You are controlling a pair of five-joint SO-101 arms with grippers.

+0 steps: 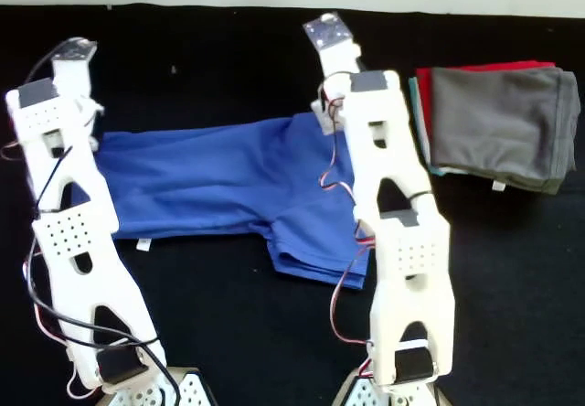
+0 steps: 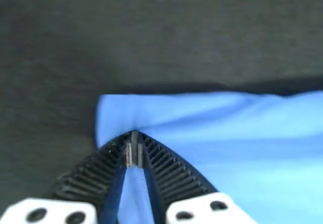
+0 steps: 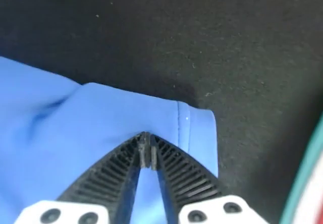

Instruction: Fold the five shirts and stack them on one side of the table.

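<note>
A blue shirt lies spread across the black table, folded lengthwise, with a sleeve hanging toward the front. My left gripper is shut on the blue shirt at its left end, near the far left of the table. At the shirt's far right corner my right gripper is shut on the blue shirt beside its hemmed edge. A stack of folded shirts, grey on top with red and teal beneath, sits at the right side of the table.
The black table cloth runs bare behind the shirt and in front of it. The edge of the folded stack shows close to my right gripper. Both arm bases stand at the table's front edge.
</note>
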